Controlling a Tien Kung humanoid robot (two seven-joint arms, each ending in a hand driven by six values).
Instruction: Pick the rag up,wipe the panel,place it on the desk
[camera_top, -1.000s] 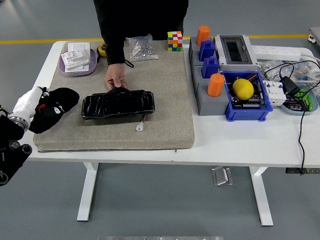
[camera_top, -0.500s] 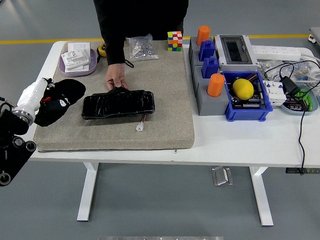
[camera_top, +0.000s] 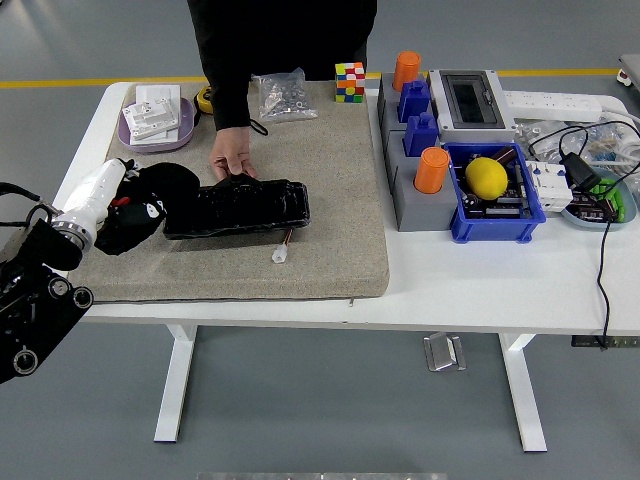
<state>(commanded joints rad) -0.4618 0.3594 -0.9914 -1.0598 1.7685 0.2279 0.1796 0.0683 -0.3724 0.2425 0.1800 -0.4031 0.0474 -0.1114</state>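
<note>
White desk (camera_top: 470, 290) on a grey floor, big beige felt mat (camera_top: 330, 200) covering its left half. My left hand (camera_top: 118, 190) is clenched on the crumpled black rag (camera_top: 150, 195), which touches the left end of the glossy black panel (camera_top: 240, 208) on the mat. A person's hand (camera_top: 232, 155) rests on the panel's far edge. Mat bare in front of the panel to its near edge except for a small whitish connector on a short wire; right side crowded with bins and cables.

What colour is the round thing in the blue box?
Yellow. The ball sits in the blue bin, seen clearly in the head view.
</note>
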